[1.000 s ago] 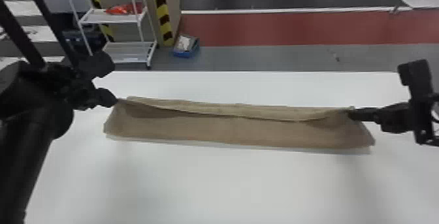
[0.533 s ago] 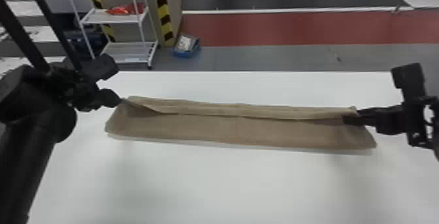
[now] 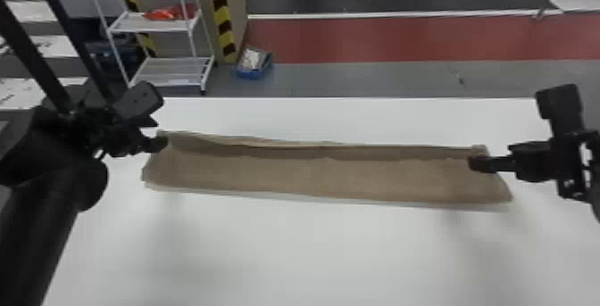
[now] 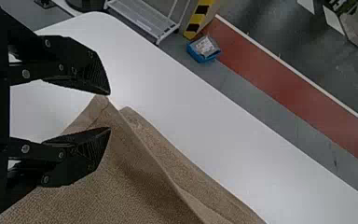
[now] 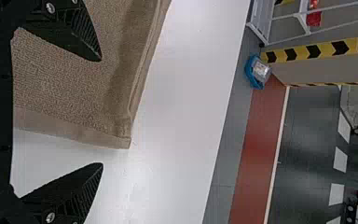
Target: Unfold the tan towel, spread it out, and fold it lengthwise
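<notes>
Two hands were at work, one at each end of the towel [image 3: 312, 173], which lay across the tabletop [image 3: 312, 256] as a long, narrow strip. The left hand [image 4: 110, 111] stood moderately open at the strip's left end, a peaked corner showing by its fingertips, with no pinch on the cloth. The right hand [image 5: 101, 112] was wide open at the other end, one finger over the cloth and the other over bare tabletop, holding nothing. Along the far side a loose layer rose a little in a wavy lip, with a darker band beside it, while the near side looked flatter. The lengthwise fold seemed largely formed, and what remained was probably letting the layer settle, backing off and perhaps smoothing. The towel looked light, soft and limp, with a coarse nap that should grip well and a smoother, firmer hem at the end. It could not be harmed by a squeeze, but it would sag between two holds and drag or ruck if pushed. Any fresh hold was best taken at the two end corners of the loose layer, just in from the hem, upper layer only, both sides lifted evenly; a deeper bite risked pulling the lower layer along and skewing the fold.
</notes>
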Tool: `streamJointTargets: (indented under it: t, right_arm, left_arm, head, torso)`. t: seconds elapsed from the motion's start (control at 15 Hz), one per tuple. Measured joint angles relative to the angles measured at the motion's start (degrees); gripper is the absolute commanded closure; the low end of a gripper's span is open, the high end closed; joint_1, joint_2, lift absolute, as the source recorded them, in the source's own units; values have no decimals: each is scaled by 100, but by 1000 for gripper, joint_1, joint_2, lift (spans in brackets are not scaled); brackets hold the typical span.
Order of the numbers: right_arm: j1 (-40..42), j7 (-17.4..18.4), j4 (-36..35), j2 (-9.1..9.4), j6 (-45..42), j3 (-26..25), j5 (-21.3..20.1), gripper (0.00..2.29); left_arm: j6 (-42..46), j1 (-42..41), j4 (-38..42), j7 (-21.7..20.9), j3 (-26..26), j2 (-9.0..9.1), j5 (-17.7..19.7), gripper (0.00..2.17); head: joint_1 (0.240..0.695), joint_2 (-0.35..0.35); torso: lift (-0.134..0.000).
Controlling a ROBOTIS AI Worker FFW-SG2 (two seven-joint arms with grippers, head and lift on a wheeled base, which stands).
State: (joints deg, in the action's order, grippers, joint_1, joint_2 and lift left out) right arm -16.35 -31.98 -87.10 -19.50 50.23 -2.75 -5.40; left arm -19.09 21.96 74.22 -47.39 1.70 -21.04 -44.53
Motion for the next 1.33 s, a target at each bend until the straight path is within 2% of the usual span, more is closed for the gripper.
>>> streamJointTargets:
  t: [0.13, 0.53, 0.8, 0.93, 1.13, 1.33]
  right_arm:
    - [-3, 105, 0, 6, 0, 21, -49, 87]
    - [100, 97, -6, 16, 12, -2, -71, 87]
    - [205, 87, -171, 8, 61, -56, -21, 87]
    - [290, 80, -341, -4, 192, -152, 68, 87]
    - [673, 94, -979, 42, 442, -459, 339, 87]
    - [1328, 368, -1899, 385, 325, -743, 598, 97]
  left_arm:
    - [6, -61, 50, 221, 3, 2, 64, 83]
    - [16, -170, 159, 353, 71, -14, 190, 87]
    - [9, -394, 450, 416, 314, -14, 498, 93]
    - [-57, -614, 773, 393, 610, -3, 862, 107]
    - [-338, -1159, 1510, 479, 1297, 170, 1854, 130]
    - [-411, -1947, 2324, 797, 2011, 501, 3012, 130]
  head:
    - [695, 48]
    - [695, 50]
    - [695, 54]
    - [695, 58]
    - [695, 67]
    - [695, 100]
  torso:
    - [-123]
    - [-123]
    - [-123]
    - [-123]
    - [-123]
    - [-123]
